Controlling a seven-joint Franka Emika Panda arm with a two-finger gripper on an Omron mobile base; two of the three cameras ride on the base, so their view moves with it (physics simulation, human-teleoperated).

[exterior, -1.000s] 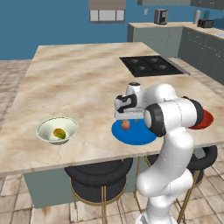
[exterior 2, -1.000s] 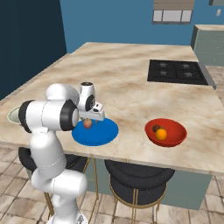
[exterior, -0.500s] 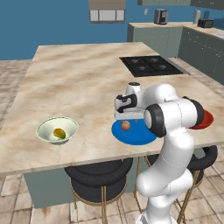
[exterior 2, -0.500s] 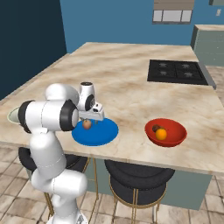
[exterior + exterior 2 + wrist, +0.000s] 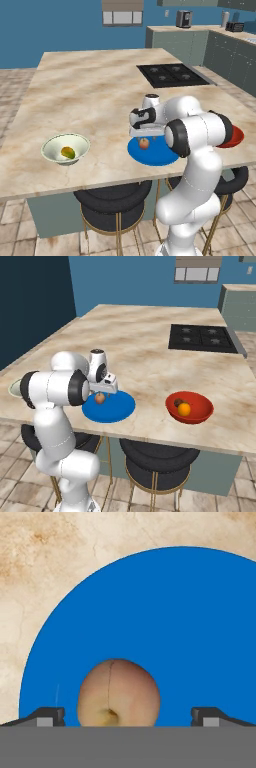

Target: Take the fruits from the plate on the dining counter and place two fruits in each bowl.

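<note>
A pinkish-red apple (image 5: 119, 692) lies on the blue plate (image 5: 175, 612) near the front edge of the dining counter (image 5: 90, 85). My gripper (image 5: 129, 717) points down just above the apple (image 5: 144, 143), open, with a fingertip on either side and nothing touching. The pale bowl (image 5: 50, 145) at the left holds a green-yellow fruit (image 5: 67, 152). In the red bowl (image 5: 202, 401) at the right lie an orange (image 5: 184, 409) and a brown fruit (image 5: 177, 402). From the right base view the plate (image 5: 117, 408) shows under my gripper (image 5: 101, 392).
A black cooktop (image 5: 172, 74) is set into the far right part of the counter. Black round stools (image 5: 112, 202) stand below the front edge. Grey-green cabinets (image 5: 180, 42) with small appliances line the back wall.
</note>
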